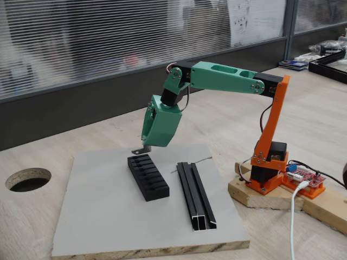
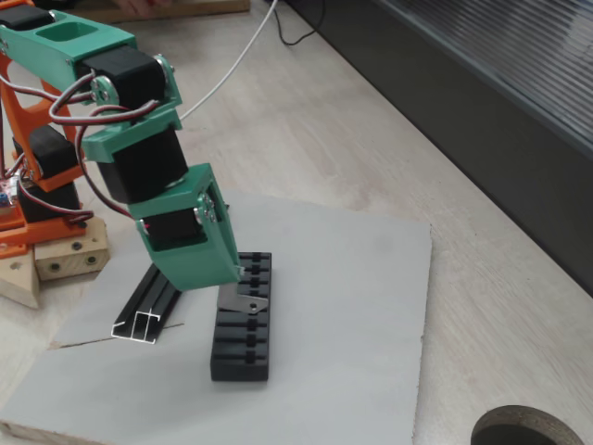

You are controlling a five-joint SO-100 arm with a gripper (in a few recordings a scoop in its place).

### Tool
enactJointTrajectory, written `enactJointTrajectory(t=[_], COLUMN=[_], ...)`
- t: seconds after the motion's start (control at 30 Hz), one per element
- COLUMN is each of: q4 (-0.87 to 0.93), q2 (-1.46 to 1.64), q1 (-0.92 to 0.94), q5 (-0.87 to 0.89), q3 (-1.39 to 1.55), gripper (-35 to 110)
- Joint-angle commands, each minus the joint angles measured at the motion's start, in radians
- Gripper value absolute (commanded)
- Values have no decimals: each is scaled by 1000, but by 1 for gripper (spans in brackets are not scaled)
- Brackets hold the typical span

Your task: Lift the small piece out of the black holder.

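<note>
Already the small piece (image 1: 143, 149) hangs pinched at the tips of the closed fingers (image 2: 243, 295) — directly below lies the black holder (image 2: 243, 320), its long axis running away underneath.

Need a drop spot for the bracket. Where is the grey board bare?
Bare: the grey board between the black holder and its edge toward the table hole; also the strip ahead of the holder's near end. Crowded: the gap between holder and black rail, and under the gripper holding the small piece.
</note>
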Motion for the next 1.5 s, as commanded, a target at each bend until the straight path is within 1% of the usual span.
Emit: enactJointTrajectory(t=[0.0, 1.3, 1.47], q4=[14, 14, 14], q2=[44, 46, 110], q1=[6, -8, 0], q5=[15, 15, 15], q3=[-14, -15, -15], gripper=[5, 5, 5])
